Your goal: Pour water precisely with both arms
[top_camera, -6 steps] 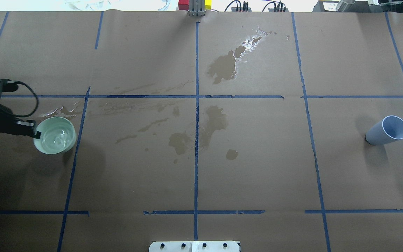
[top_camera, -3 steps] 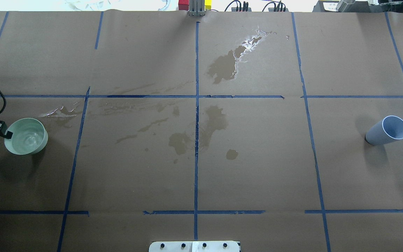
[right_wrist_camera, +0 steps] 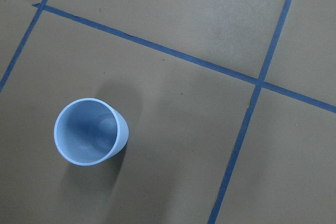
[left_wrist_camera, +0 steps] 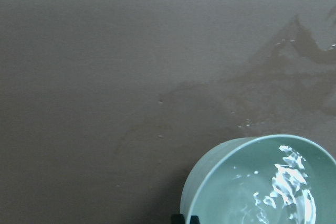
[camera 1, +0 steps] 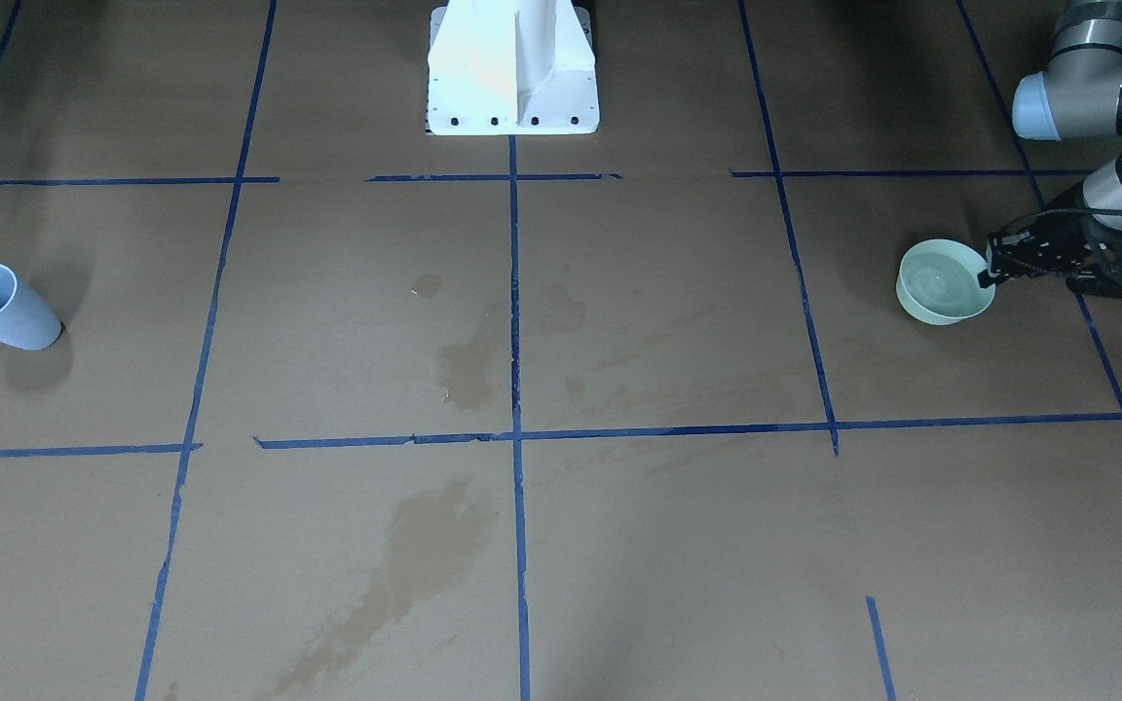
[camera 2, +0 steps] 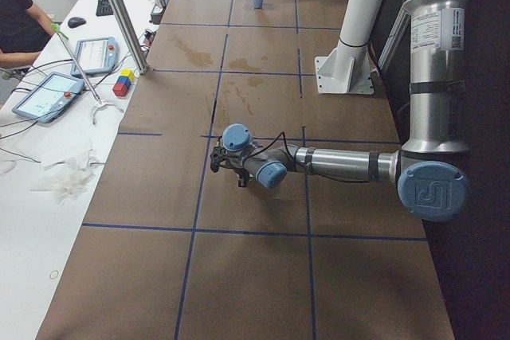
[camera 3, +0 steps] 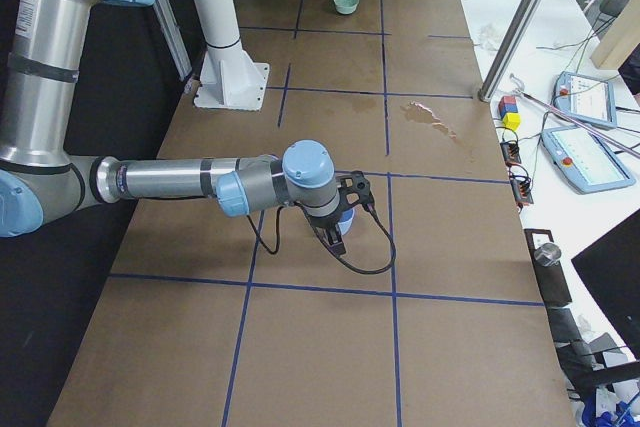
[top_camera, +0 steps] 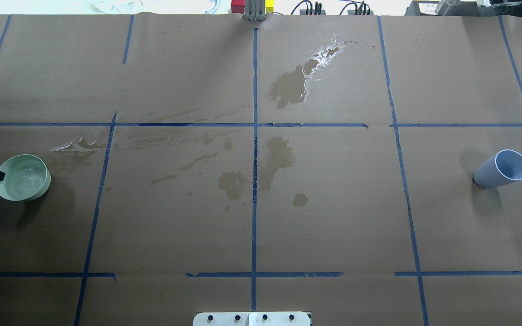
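Pinched at rim by left end effector (camera 1: pixel 991 269): bowl (camera 1: pixel 941 313) of water (left_wrist_camera: pixel 283 187), at surface's (top_camera: pixel 333 226) left edge. Probably light but slosh-prone; best carried level. Right end effector (camera 3: pixel 334 235): open or closed, impossible to tell.

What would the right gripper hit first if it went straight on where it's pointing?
Most likely the brown paper table cover, just beside the blue cup. The right gripper points down, and its wrist view centres on bare paper, though depth is unclear.
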